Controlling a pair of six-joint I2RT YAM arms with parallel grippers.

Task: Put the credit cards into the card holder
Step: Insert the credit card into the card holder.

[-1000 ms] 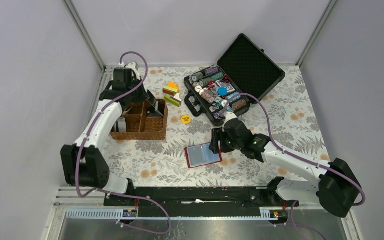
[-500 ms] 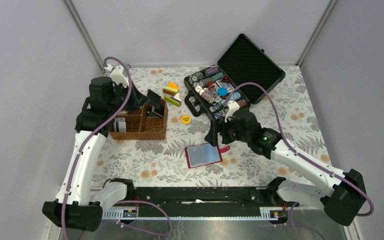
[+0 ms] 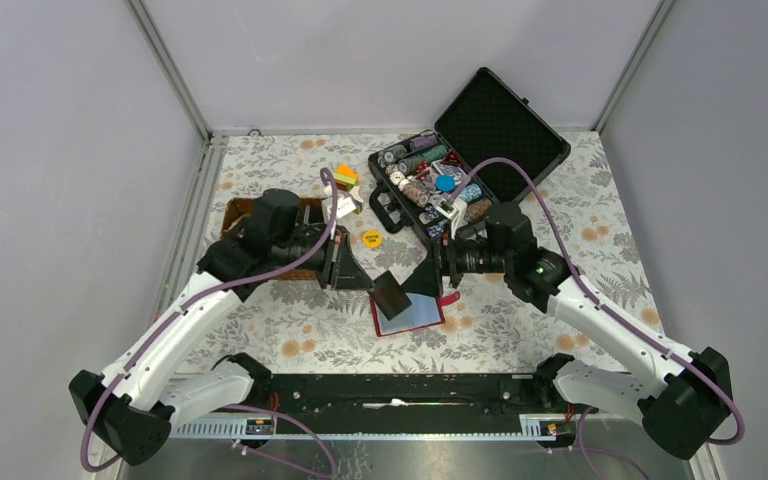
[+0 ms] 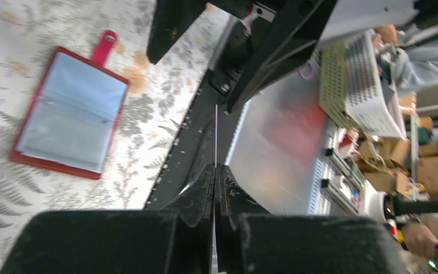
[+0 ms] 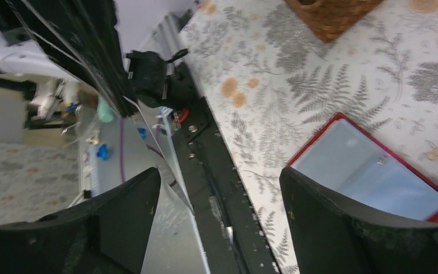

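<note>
The left gripper (image 3: pixel 371 284) is shut tight on a dark card (image 3: pixel 392 293). It holds the card up in the middle of the top picture, over the upper left corner of the red wallet (image 3: pixel 412 318). The wallet lies open on the flowery desk (image 3: pixel 290 330), with its blue inside facing up. The right gripper (image 3: pixel 423 283) is just beside the card. Its fingers (image 5: pixel 348 222) are wide apart and hold nothing. A black case (image 3: pixel 500 125) full of chips (image 3: pixel 425 190) sits open at the upper right.
</note>
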